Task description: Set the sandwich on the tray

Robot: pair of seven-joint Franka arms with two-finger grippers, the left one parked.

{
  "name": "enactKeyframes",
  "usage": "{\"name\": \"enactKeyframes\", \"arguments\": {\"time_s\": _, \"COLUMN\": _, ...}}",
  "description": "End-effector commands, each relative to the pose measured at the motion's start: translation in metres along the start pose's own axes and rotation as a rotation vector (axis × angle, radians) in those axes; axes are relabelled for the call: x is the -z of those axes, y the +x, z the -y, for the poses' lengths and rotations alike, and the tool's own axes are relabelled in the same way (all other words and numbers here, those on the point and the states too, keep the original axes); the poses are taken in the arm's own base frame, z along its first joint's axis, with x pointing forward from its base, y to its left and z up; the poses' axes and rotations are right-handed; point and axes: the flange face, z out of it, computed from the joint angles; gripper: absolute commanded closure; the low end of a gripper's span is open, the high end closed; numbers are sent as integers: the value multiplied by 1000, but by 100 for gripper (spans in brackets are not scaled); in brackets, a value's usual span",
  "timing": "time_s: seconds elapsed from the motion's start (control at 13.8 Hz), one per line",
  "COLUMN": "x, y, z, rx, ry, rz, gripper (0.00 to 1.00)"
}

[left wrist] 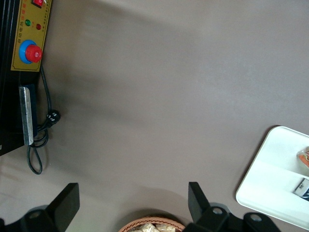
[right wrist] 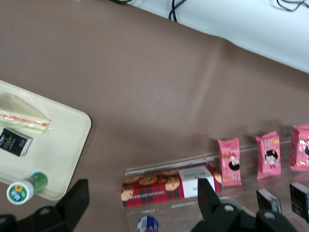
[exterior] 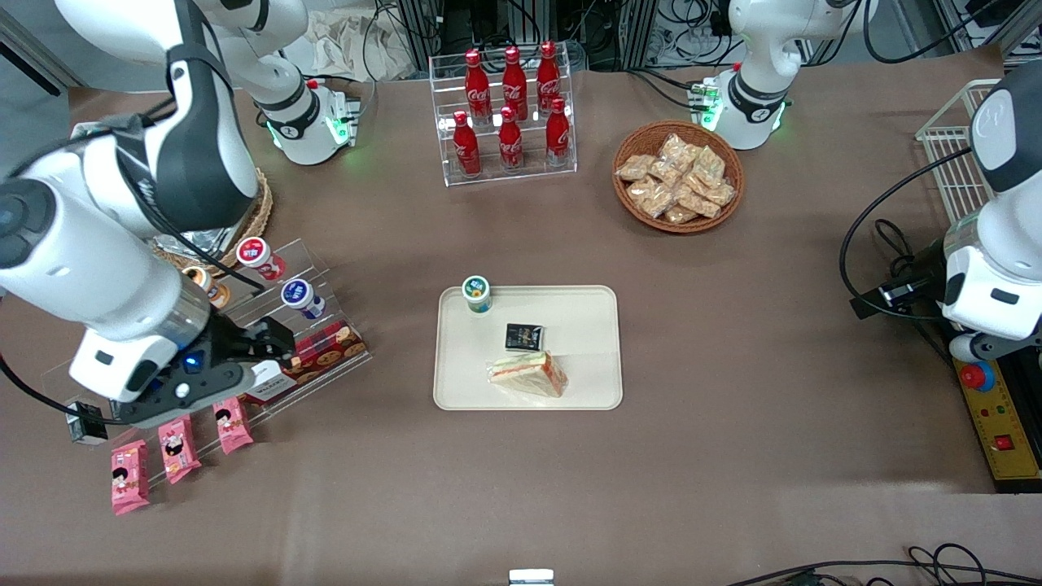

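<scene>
The sandwich (exterior: pixel 529 373), a clear-wrapped wedge with pale bread and orange-red and green filling, lies on the cream tray (exterior: pixel 594 325), at the tray's edge nearest the front camera. It also shows in the right wrist view (right wrist: pixel 24 119) on the tray (right wrist: pixel 63 145). My right gripper (exterior: pixel 273 358) is open and empty. It hangs above the clear stepped snack rack (exterior: pixel 309 325) toward the working arm's end of the table, well apart from the tray. In the right wrist view the gripper (right wrist: pixel 142 195) is over a red plaid cookie box (right wrist: pixel 166 186).
On the tray also stand a green-lidded cup (exterior: pixel 476 293) and a small black packet (exterior: pixel 523 336). Pink snack packets (exterior: pixel 175 448) lie on the rack. A cola bottle rack (exterior: pixel 509 110) and a wicker basket of snack packets (exterior: pixel 677 175) stand farther from the camera.
</scene>
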Motion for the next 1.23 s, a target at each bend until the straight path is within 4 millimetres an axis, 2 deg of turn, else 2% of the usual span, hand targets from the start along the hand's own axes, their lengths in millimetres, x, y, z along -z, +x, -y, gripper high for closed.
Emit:
{"name": "enactKeyframes", "arguments": {"time_s": 0.0, "x": 10, "y": -17, "z": -27, "rx": -49, "ry": -8, "rz": 38, "gripper": 0}}
{"name": "enactKeyframes", "arguments": {"time_s": 0.07, "x": 13, "y": -21, "z": -35, "rx": -60, "ry": -12, "rz": 48, "gripper": 0}}
{"name": "enactKeyframes", "arguments": {"time_s": 0.29, "x": 26, "y": -40, "z": -88, "rx": -158, "ry": 17, "rz": 59, "gripper": 0}}
{"name": "enactKeyframes", "arguments": {"time_s": 0.51, "x": 52, "y": -61, "z": -127, "rx": -223, "ry": 39, "rz": 27, "gripper": 0}}
{"name": "enactKeyframes", "arguments": {"time_s": 0.58, "x": 56, "y": -72, "z": -150, "rx": -263, "ry": 48, "rz": 28, "gripper": 0}}
{"name": "enactKeyframes", "arguments": {"time_s": 0.72, "x": 59, "y": -86, "z": -173, "rx": -310, "ry": 84, "rz": 37, "gripper": 0}}
{"name": "enactKeyframes", "arguments": {"time_s": 0.8, "x": 61, "y": -88, "z": -176, "rx": -321, "ry": 92, "rz": 33, "gripper": 0}}
{"name": "enactKeyframes", "arguments": {"time_s": 0.94, "x": 65, "y": -90, "z": -170, "rx": -413, "ry": 114, "rz": 45, "gripper": 0}}
{"name": "enactKeyframes", "arguments": {"time_s": 1.09, "x": 60, "y": -86, "z": -152, "rx": -479, "ry": 114, "rz": 82, "gripper": 0}}
{"name": "enactKeyframes", "arguments": {"time_s": 1.16, "x": 65, "y": -85, "z": -145, "rx": -462, "ry": 92, "rz": 80, "gripper": 0}}
